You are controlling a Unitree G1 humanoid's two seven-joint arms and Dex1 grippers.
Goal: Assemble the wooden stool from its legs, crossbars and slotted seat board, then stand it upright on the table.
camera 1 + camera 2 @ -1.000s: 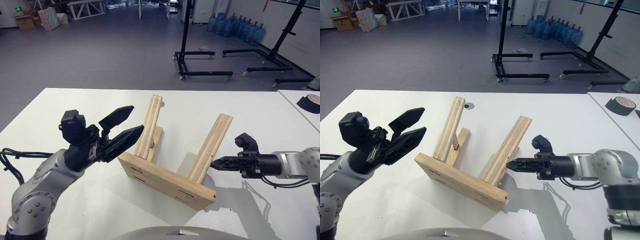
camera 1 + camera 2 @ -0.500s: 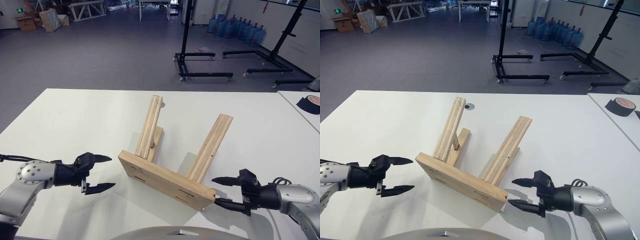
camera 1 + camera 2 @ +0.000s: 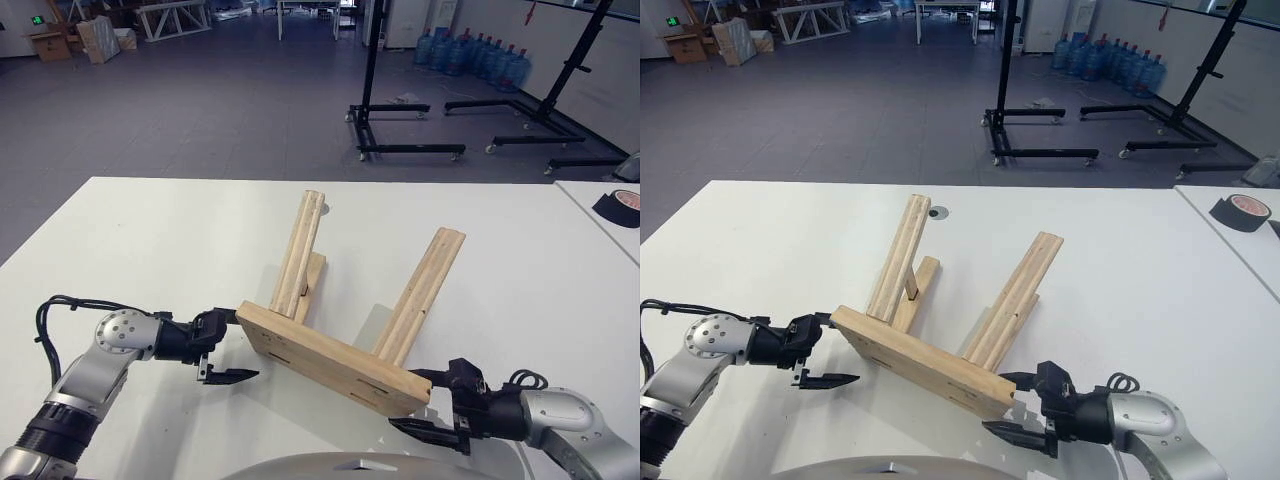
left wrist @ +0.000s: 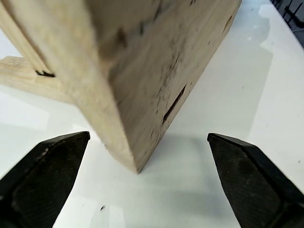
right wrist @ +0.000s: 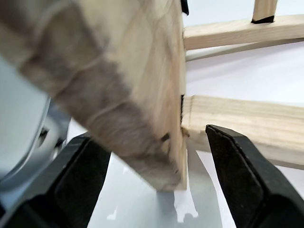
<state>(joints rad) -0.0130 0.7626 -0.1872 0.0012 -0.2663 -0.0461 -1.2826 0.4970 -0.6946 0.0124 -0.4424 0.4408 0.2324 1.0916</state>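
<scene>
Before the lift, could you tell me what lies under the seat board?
Only bare white table shows beneath the tilted seat board, whose lower edge rests on it. The table just behind the board is bare.

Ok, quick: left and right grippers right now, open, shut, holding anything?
Left gripper: open, fingers either side of the left end of the seat board, holding nothing.
Right gripper: open, fingers either side of its right end, holding nothing.

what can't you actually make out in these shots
- Head views: where the legs meet the seat board, hidden behind the board.
- Right wrist view: the board's near end is blurred, too close to the camera.
- Left eye view: the tape roll is cut off by the right edge.
</scene>
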